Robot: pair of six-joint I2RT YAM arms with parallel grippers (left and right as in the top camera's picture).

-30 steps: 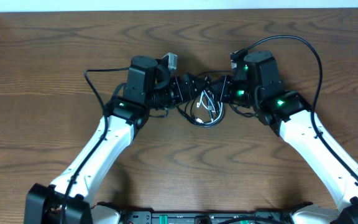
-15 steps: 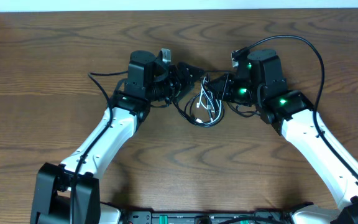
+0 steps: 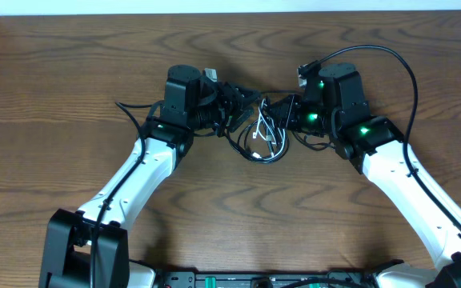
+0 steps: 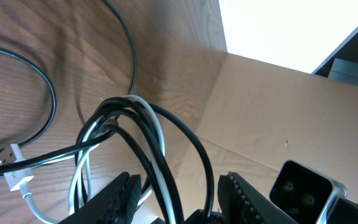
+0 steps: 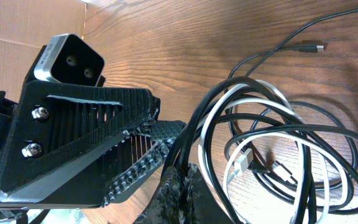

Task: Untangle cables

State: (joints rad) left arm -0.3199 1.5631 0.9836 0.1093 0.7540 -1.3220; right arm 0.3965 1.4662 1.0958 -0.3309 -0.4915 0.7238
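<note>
Narrowed since earlier: left claw (image 4: 178, 183), part-open astride cables (image 4: 135, 107); right claw (image 5: 180, 173) pinched shut on them, mid-worktop (image 3: 230, 224).

1. A wood-grain tabletop (image 3: 54, 160) fills the view, with a pale strip (image 3: 214, 6) along its far edge.
2. The cables (image 3: 264, 138) lie bunched in a small tangle near the middle, black loops with a thinner white one running through them.
3. The left gripper (image 3: 246, 98) reaches in from the left, its fingers at the tangle's upper left edge.
4. The right gripper (image 3: 277, 110) meets the tangle from the right. Its fingers seem to be on a strand, but dark parts overlap there.
5. Green lights (image 3: 360, 131) glow on the right arm (image 3: 390, 172), and a thick black wire (image 3: 410, 76) arcs over it.
6. Another black wire (image 3: 126, 112) bends out beside the left arm (image 3: 134, 188).
</note>
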